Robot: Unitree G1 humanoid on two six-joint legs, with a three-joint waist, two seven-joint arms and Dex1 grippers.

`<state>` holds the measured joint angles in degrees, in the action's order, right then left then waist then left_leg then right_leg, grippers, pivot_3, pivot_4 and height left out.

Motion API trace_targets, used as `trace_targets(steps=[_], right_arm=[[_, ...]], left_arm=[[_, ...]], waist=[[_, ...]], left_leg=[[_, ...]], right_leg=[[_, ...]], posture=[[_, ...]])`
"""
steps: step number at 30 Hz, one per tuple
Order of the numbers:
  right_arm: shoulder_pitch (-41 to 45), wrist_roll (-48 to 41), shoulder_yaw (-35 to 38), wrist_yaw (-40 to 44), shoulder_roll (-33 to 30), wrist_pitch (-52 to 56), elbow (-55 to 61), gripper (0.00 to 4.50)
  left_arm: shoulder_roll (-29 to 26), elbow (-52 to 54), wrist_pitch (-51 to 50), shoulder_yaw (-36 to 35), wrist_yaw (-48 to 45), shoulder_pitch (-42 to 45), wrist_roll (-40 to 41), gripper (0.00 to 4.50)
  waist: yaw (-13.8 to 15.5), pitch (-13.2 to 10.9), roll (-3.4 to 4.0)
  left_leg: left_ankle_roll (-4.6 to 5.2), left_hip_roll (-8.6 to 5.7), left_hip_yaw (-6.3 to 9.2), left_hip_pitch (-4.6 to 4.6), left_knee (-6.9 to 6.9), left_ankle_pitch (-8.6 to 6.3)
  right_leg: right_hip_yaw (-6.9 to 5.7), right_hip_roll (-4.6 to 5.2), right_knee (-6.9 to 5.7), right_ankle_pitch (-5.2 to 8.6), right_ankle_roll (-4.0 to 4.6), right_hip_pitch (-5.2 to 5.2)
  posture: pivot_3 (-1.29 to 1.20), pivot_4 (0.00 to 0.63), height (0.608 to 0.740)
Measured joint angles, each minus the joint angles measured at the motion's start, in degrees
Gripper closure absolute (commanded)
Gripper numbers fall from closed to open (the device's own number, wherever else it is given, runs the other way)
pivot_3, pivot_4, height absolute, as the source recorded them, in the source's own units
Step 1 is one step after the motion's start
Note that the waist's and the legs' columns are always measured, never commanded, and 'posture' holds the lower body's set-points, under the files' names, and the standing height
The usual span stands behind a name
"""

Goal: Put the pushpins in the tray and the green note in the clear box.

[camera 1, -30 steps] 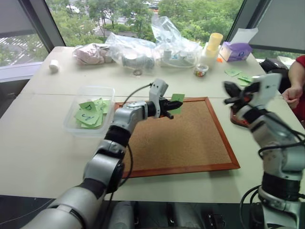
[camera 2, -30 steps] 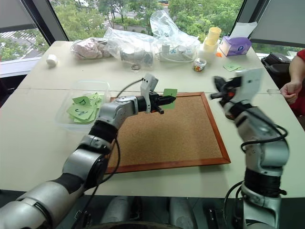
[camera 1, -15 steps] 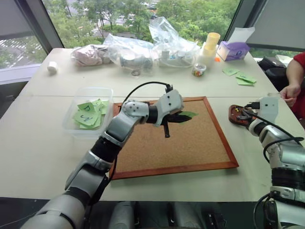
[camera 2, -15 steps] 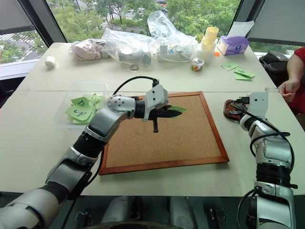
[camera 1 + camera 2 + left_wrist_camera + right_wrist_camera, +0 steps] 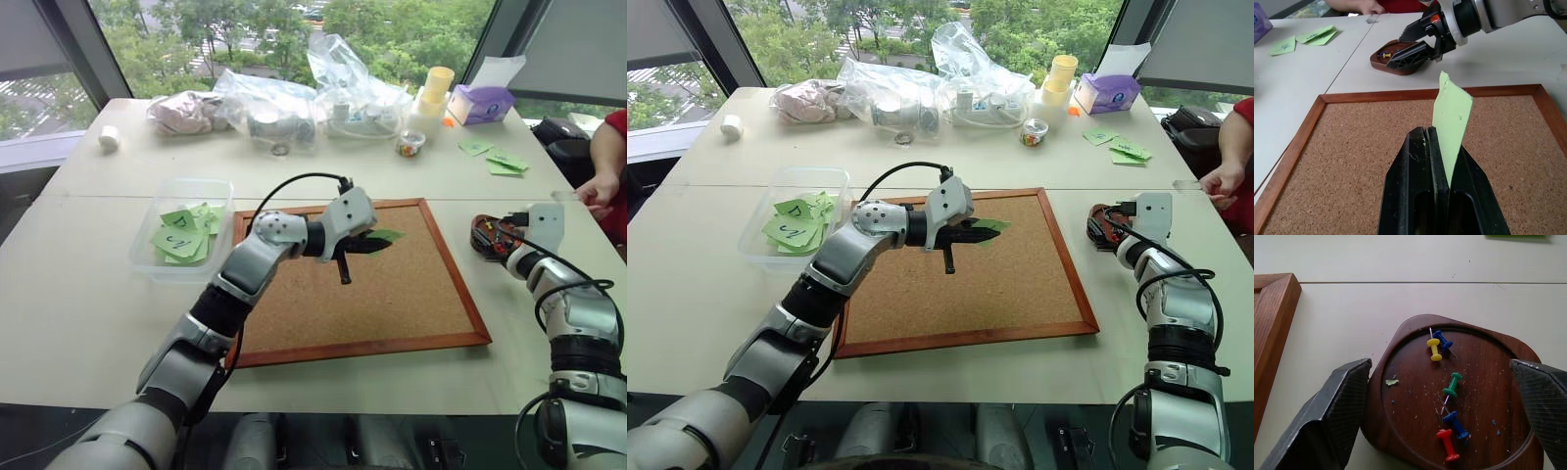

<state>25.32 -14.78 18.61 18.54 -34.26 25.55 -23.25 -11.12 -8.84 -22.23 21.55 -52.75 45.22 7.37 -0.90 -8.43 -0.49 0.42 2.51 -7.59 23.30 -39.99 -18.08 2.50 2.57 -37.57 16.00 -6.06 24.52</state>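
Observation:
My left gripper (image 5: 370, 244) is shut on the green note (image 5: 1452, 112) and holds it above the corkboard (image 5: 392, 304). The note juts out past the black fingertips (image 5: 1425, 134). At the right of the table, my right gripper (image 5: 1440, 364) stands open, one finger on each side of the dark reddish-brown tray (image 5: 1484, 362). Several pushpins (image 5: 1452, 384) lie in the tray: yellow, green, red and two blue. The clear box (image 5: 211, 184) sits left of the corkboard with several green slips inside.
Clear plastic bags (image 5: 274, 103), a small round cup (image 5: 413, 144), yellow cups (image 5: 439, 86) and a purple tissue box (image 5: 482, 103) line the far side. Loose green slips (image 5: 495, 157) lie at the far right. A person's hand (image 5: 596, 188) rests near the right edge.
My right gripper has come down from a raised pose to the tray and has opened. My left gripper has drawn back a little and rolled, so the note lies flatter.

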Motion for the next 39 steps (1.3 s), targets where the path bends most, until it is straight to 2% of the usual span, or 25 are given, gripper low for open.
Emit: trace_targets(steps=[7,12,16,19,23,26,28,32,35,39], right_arm=[[-0.9,-1.9,2.5,-1.1,0.7,0.0,3.6,0.02],[-1.0,-3.9,4.0,-1.0,0.7,0.7,9.6,0.02],[-3.6,-9.4,1.3,7.1,-2.2,6.3,23.2,0.02],[-3.7,-15.9,-1.2,14.4,-5.9,11.5,35.3,0.02],[-3.3,-21.4,-6.4,20.3,-7.8,18.3,42.3,0.02],[-2.6,-23.8,-13.0,24.8,-9.2,21.9,46.6,0.02],[-2.3,-23.8,-16.1,26.7,-9.7,22.6,47.7,0.02],[-2.3,-23.9,-19.1,29.3,-9.9,23.6,47.8,0.02],[-2.1,-23.6,-20.7,30.9,-10.0,23.6,47.6,0.0],[-0.7,-23.0,-20.8,31.4,-10.0,23.5,46.5,0.0]], left_arm=[[0.2,0.0,-0.2,-0.1,0.1,0.0,0.2,4.5],[1.1,0.7,-4.9,-3.2,2.6,0.0,2.3,4.5],[0.8,5.3,-17.5,-11.1,14.8,1.5,2.2,4.5],[-2.2,11.0,-26.6,-18.1,26.6,4.0,-1.8,4.5],[-3.3,16.5,-37.4,-25.3,40.3,3.9,-7.7,4.5],[-3.8,22.7,-46.1,-30.7,45.9,1.7,-10.0,4.5],[-4.3,25.7,-51.1,-31.9,47.6,-1.1,-10.9,4.5],[-2.7,26.5,-56.4,-34.1,50.5,-4.2,-11.8,4.5],[1.2,27.4,-57.8,-37.6,53.1,-4.6,-11.9,3.47],[1.9,28.0,-57.8,-38.5,54.5,-5.4,-11.9,1.56]], waist=[[0.0,0.0,0.01],[0.0,0.0,0.02],[-0.3,-0.1,0.16],[-0.5,-0.1,0.15],[0.1,-0.1,0.07],[0.3,-0.1,0.01],[0.4,-0.1,-0.02],[0.6,-0.2,-0.31],[0.5,-0.2,-0.46],[0.2,-0.2,-0.47]], left_leg=[[0.0,0.0,0.0,0.0,0.0,0.0],[0.0,0.06,0.01,0.0,0.0,0.0],[0.0,0.11,0.05,0.01,0.0,0.0],[0.0,0.2,0.15,-0.03,0.0,0.0],[0.0,0.12,0.15,-0.01,-0.03,0.0],[0.04,0.08,0.18,0.04,-0.03,-0.03],[0.04,0.05,0.19,0.04,-0.03,-0.03],[0.04,0.03,0.2,0.06,-0.1,-0.02],[0.04,0.03,0.21,0.05,-0.1,-0.03],[0.02,0.07,0.2,0.03,-0.08,-0.01]], right_leg=[[0.0,0.0,0.0,0.0,0.0,0.0],[0.0,0.0,0.0,0.0,-0.01,0.0],[0.03,-0.03,-0.08,-0.01,-0.02,0.05],[-0.02,-0.14,-0.13,-0.01,-0.02,0.01],[-0.05,-0.03,-0.13,-0.01,-0.02,-0.03],[-0.08,0.02,-0.11,-0.01,-0.02,-0.01],[-0.09,0.06,-0.11,-0.01,-0.02,-0.01],[-0.12,0.09,-0.12,-0.01,-0.01,-0.03],[-0.12,0.1,-0.12,-0.01,-0.01,-0.03],[-0.13,0.09,-0.16,-0.01,-0.01,-0.02]], posture=[[0.0,0.15,0.735],[0.0,0.15,0.735],[0.0,0.15,0.735],[0.0,0.15,0.735],[0.0,0.15,0.735],[0.0,0.15,0.735],[0.0,0.15,0.735],[0.0,0.15,0.735],[0.0,0.15,0.735],[0.0,0.15,0.735]])
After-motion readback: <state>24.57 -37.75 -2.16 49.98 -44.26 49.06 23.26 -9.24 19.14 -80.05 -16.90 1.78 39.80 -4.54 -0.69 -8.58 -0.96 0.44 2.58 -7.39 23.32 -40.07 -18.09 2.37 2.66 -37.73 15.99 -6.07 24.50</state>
